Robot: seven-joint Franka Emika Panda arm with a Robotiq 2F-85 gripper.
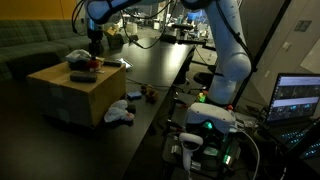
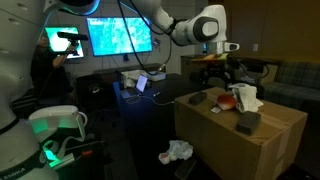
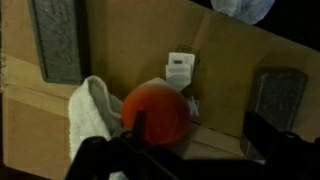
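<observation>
Gripper [image 1: 95, 42], jaws set wide apart and holding nothing, hangs over a cardboard box [image 1: 75, 95] on the dark table [image 1: 150, 70]. In the wrist view the orange ball [image 3: 158, 112] lies on the box top under the gripper, touching a white cloth [image 3: 92, 115] at its left. Grey pad [image 3: 60, 40] at far left; second pad [image 3: 278, 95] at right.

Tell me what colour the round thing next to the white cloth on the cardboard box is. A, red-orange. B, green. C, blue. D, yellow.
A: in the wrist view the round thing lying against the white cloth on the cardboard box is plainly red-orange, just ahead of the open gripper.
</observation>
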